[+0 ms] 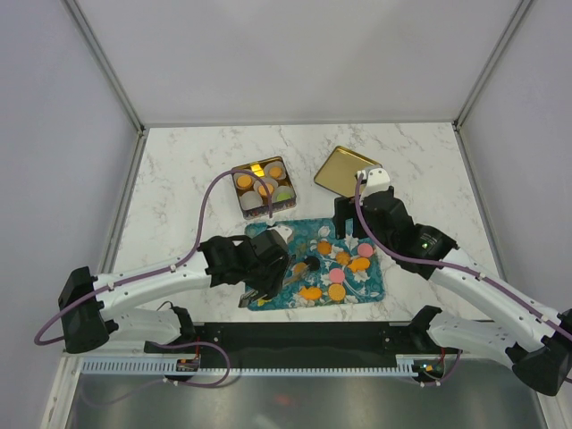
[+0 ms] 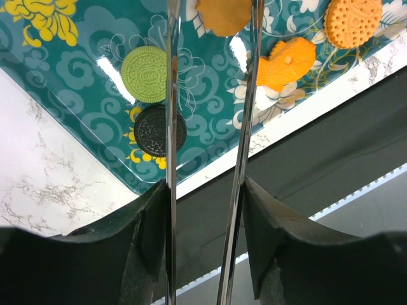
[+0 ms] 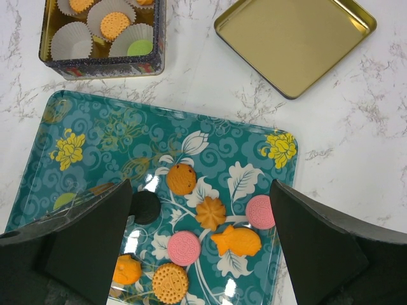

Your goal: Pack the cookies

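Marble table [image 1: 179, 161] bears a teal tray [image 3: 95, 127] strewn with cookies [image 3: 211, 213]. The left gripper [image 2: 206, 187] holds its blades [image 2: 170, 127] apart astride an orange cookie [image 2: 222, 16], while the right gripper [image 3: 200, 184] gapes wide above the tray. Best closed gently and squarely, lest the cookie skid.

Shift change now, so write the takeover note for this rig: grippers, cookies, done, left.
Left gripper: open, blades either side of an orange cookie over the tray.
Right gripper: open, empty, above the tray.
Done: a few cookies in paper cups in the tin.
Left: most cookies lie on the tray, some cups empty, lid off beside the tin.
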You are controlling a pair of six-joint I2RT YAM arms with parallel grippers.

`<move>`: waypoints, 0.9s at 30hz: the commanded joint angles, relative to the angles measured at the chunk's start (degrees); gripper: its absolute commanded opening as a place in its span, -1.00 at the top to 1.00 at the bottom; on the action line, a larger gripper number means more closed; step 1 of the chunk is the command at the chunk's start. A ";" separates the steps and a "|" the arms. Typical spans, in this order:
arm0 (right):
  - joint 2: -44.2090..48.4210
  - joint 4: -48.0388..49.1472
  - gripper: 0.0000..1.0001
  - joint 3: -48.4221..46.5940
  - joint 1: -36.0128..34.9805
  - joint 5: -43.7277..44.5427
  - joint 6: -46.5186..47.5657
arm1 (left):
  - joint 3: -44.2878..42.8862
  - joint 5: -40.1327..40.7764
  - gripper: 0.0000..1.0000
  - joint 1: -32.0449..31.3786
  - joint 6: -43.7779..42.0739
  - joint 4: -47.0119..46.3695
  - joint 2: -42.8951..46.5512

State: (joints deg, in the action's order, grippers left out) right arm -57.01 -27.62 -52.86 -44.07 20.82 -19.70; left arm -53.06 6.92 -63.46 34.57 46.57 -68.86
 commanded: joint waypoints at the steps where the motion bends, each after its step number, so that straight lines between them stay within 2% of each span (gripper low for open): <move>1: 0.85 1.42 -0.96 -0.49 0.13 0.80 -0.16 | -1.08 0.99 -0.09 -0.43 1.12 -1.57 -0.13; 8: 0.76 1.34 -0.96 -0.84 0.13 0.71 0.02 | -2.31 2.39 0.07 -0.43 0.94 -0.60 0.92; 20: 1.11 1.16 -0.96 -1.02 0.22 0.80 0.46 | -7.59 7.93 0.07 0.44 0.24 3.88 1.89; 27: 1.11 1.16 -0.96 -0.66 0.22 0.89 0.28 | -9.70 8.20 0.04 2.64 -1.87 4.59 1.71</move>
State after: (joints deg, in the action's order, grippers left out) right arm -56.95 -27.64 -52.86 -44.05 20.84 -19.68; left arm -59.90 13.26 -61.67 34.39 50.94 -68.25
